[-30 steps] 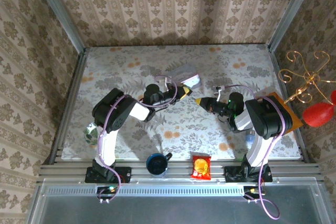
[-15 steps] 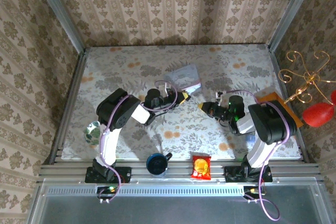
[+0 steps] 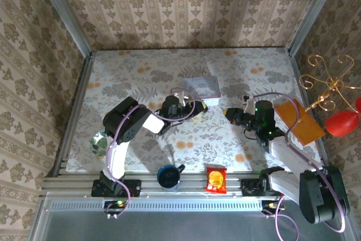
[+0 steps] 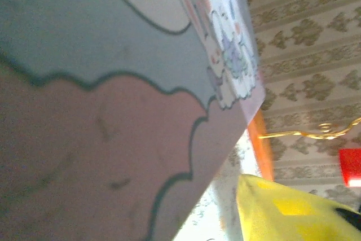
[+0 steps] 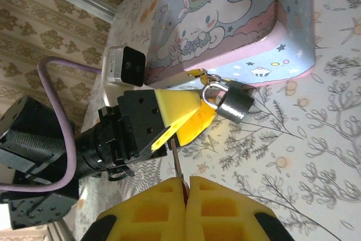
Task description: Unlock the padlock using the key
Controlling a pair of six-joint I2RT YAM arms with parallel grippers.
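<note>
My right tool (image 5: 186, 180) is pinched closed on the thin dark key (image 5: 176, 165), pointed ahead at the small dark, silver-shackled padlock (image 5: 233, 104) hanging from the pastel cartoon tin box (image 5: 225, 21). My left tool (image 5: 206, 107) sits just beside it, its opening unclear.

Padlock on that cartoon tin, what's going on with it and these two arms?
The padlock hangs from the clasp of the pastel tin box. The left pincer is right up against the lock's shackle, though whether it has a grip on it is hard to make out. The right pincer is shut on a thin key, which points toward the lock but has not reached it yet.
</note>
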